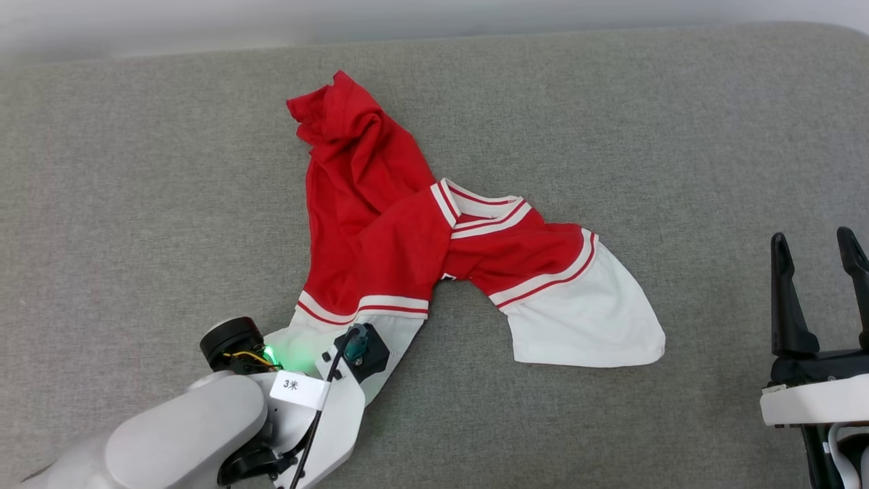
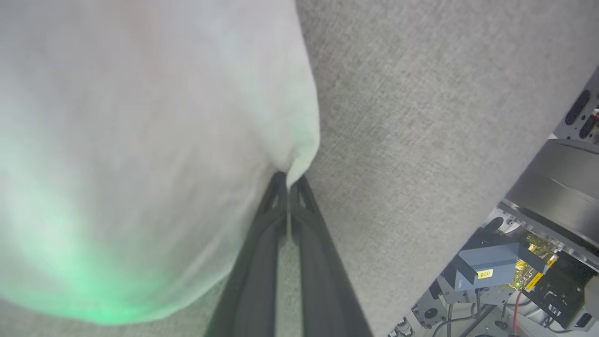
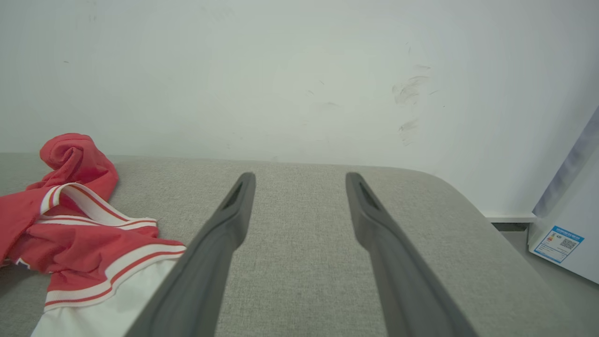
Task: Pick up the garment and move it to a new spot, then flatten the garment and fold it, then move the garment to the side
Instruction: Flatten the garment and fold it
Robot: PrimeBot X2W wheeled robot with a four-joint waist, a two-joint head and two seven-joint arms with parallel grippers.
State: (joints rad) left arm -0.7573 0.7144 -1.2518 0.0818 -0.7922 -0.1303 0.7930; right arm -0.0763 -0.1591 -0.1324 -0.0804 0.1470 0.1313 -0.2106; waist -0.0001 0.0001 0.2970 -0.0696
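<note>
The garment, a red jersey with white sleeves and red-and-white striped trim, lies crumpled and twisted on the grey cushion. My left wrist hangs over its near white sleeve, hiding the fingers in the head view. In the left wrist view my left gripper is shut, pinching the edge of that white sleeve. My right gripper stands open at the lower right, apart from the cloth. In the right wrist view, the right gripper holds nothing, and the garment lies to the left of its fingers.
The grey cushion spreads wide around the garment, with a rounded far-right corner. A white wall stands behind it. A white box with a label sits on the floor at the right. My base's electronics lie below the cushion's near edge.
</note>
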